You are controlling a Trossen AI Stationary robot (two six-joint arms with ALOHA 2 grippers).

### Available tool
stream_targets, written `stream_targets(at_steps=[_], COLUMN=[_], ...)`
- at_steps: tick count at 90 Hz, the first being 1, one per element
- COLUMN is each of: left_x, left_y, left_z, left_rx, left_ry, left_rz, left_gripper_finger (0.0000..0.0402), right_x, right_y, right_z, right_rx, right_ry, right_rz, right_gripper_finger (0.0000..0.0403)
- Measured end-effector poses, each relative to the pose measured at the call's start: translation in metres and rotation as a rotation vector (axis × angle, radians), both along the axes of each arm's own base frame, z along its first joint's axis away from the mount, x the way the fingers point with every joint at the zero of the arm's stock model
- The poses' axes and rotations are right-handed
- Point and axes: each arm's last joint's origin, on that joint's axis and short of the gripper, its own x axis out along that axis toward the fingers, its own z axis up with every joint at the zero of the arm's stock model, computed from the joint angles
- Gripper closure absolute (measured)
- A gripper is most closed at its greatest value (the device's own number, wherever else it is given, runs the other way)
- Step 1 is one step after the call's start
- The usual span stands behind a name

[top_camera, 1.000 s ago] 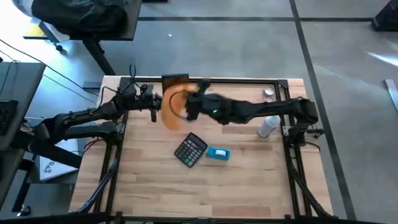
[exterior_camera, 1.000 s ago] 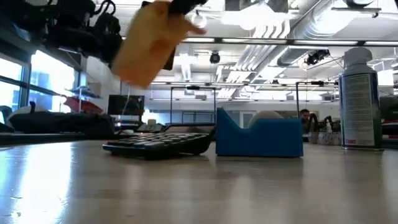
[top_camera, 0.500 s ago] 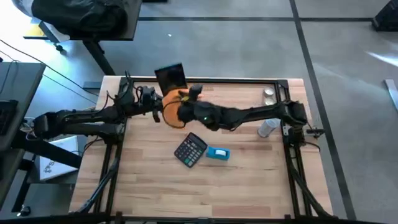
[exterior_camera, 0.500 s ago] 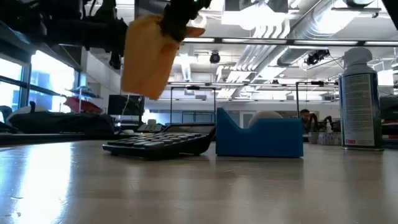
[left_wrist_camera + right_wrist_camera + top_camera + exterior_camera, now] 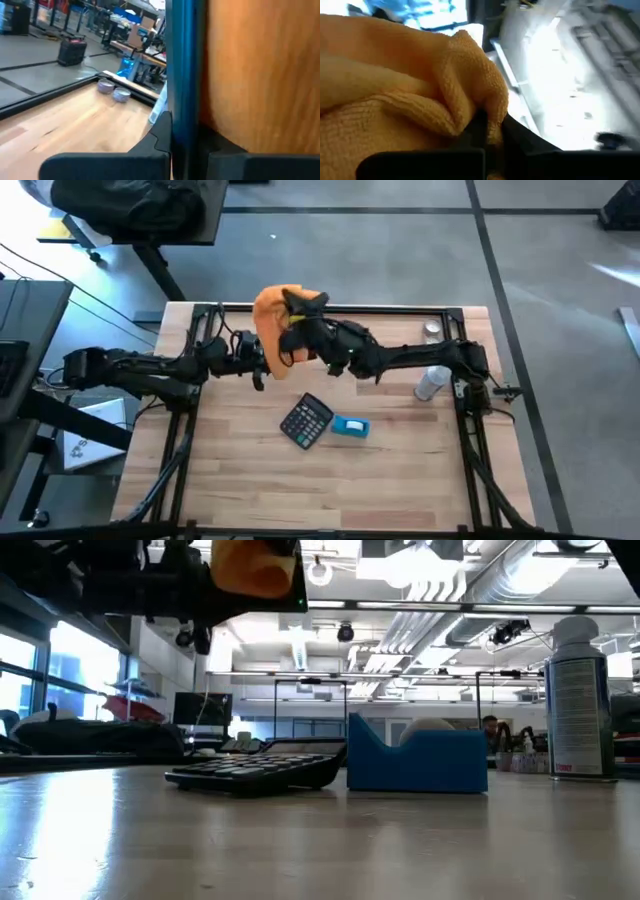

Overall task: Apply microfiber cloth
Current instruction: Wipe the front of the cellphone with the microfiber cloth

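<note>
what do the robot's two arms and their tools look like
Both are dark, nearly black jointed arms with loose black cables looping near the wrists. The left tool and right tool each end in two flat black fingers. No markings are readable.

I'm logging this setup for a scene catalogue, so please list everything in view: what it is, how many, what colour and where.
microfiber cloth: one, orange, held up above the table's far edge
teal slab: one, held on edge in the left gripper, against the cloth
calculator: one, black, middle of the table
tape dispenser: one, blue and white, right beside the calculator
spray can: one, white and grey, right side of the table
small round tins: two, silvery, far right corner
table: one, light wood with a black frame
left gripper: one, dark, left of centre, shut on the slab
right gripper: one, dark, far centre, shut on the cloth
</note>
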Motion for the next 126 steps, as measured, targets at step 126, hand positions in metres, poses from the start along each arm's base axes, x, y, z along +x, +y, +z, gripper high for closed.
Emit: stream_targets(at_steps=[126], left_x=[-0.026], left_y=[-0.013], left_z=[0.031], left_rx=[0.217], left_ry=[-0.120], left_rz=[-0.015], left_gripper_finger=[0.0396], right_x=[0.003], right_y=[0.042], right_z=[-0.032], right_rx=[-0.129], right_ry=[0.255], right_rz=[0.117], right_gripper_finger=[0.0403])
